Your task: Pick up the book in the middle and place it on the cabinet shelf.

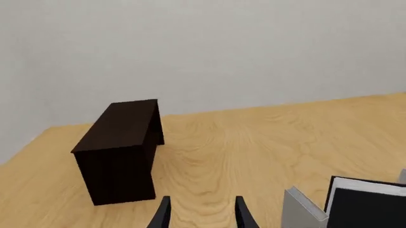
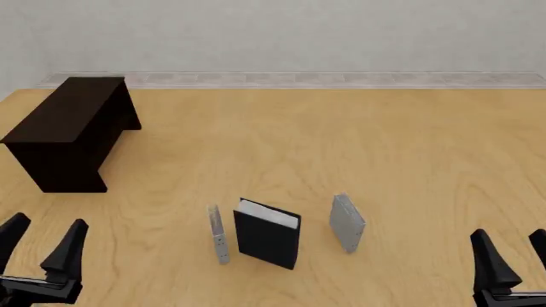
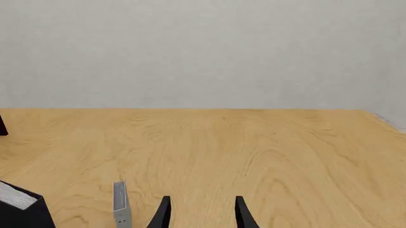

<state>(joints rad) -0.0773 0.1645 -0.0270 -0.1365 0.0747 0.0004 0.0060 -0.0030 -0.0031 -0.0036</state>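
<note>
The thick black book (image 2: pixel 268 233) with white page edges stands upright in the middle of the table's near part, between a thin grey book (image 2: pixel 218 234) and a small silver-grey book (image 2: pixel 346 223). It shows in the left wrist view (image 1: pixel 368 206) and at the edge of the right wrist view (image 3: pixel 19 211). The dark cabinet shelf (image 2: pixel 70 128) stands at the far left, also in the left wrist view (image 1: pixel 120 149). My left gripper (image 2: pixel 43 246) is open and empty at the near left. My right gripper (image 2: pixel 514 256) is open and empty at the near right.
The thin grey book (image 1: pixel 302 209) stands beside the black book in the left wrist view. The small silver-grey book (image 3: pixel 120 203) shows in the right wrist view. A pale wall (image 2: pixel 273 35) runs behind the wooden table (image 2: pixel 324 141).
</note>
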